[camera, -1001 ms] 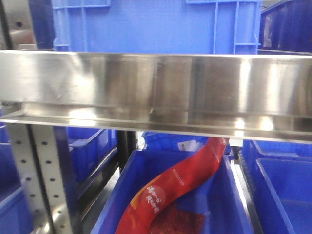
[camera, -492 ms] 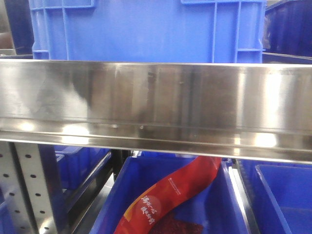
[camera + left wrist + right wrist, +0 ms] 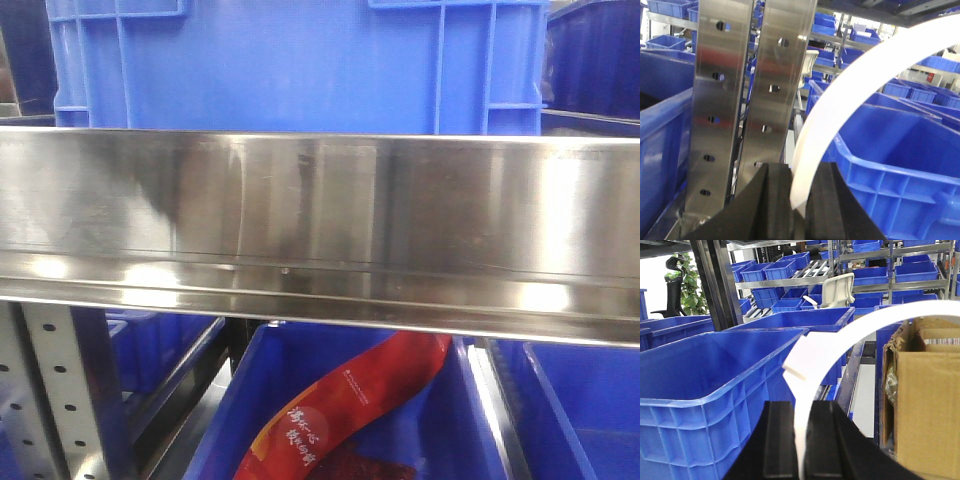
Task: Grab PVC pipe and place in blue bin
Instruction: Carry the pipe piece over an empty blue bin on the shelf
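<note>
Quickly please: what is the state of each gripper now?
Left gripper: closed on the PVC pipe.
Right gripper: also closed on the PVC pipe.

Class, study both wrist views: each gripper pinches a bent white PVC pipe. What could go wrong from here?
1. The left gripper pinches the PVC pipe only near its end, so it might slip out.
2. Its arc could snag the perforated steel upright close by.
3. By the right gripper, a cardboard box stands near the blue bin; a release could miss into it.
</note>
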You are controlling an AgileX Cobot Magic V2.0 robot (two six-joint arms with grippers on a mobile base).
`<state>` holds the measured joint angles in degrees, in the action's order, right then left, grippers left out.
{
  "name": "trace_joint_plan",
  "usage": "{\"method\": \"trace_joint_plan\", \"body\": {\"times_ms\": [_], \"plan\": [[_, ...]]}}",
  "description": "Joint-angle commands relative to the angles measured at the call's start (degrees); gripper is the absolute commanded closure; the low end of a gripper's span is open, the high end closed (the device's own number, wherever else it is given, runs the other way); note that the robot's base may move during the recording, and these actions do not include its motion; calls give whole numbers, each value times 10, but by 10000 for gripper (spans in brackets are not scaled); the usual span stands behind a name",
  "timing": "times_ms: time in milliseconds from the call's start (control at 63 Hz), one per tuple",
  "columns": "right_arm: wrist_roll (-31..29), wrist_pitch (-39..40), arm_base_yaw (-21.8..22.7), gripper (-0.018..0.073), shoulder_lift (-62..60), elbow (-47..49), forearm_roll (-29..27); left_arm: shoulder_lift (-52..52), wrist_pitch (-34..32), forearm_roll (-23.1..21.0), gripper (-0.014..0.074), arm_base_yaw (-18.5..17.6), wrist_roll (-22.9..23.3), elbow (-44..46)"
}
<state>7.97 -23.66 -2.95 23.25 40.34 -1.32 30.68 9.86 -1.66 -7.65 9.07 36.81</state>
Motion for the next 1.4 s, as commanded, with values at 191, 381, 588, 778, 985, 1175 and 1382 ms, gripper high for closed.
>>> {"method": "trace_joint_plan", "body": {"times_ms": [191,381,588,778,985,1175,1382], "plan": [[-5,15,-1,728,0,0,6,-3,-60,-4,707,0,5,1],[-5,37,-1,728,0,0,6,-3,-51,-4,707,0,5,1],[-5,35,-1,728,2,0,6,-2,-52,-4,707,0,5,1],[-5,37,-2,724,47,14,-21,17,-46,-4,707,-19,2,20],[-45,37,-27,720,173,100,-22,104,-46,43,707,-132,-58,120],[-58,39,-96,720,304,210,-22,240,-46,55,707,-204,-58,236],[-58,41,-167,720,446,336,-22,412,-46,23,707,-206,-58,386]]}}
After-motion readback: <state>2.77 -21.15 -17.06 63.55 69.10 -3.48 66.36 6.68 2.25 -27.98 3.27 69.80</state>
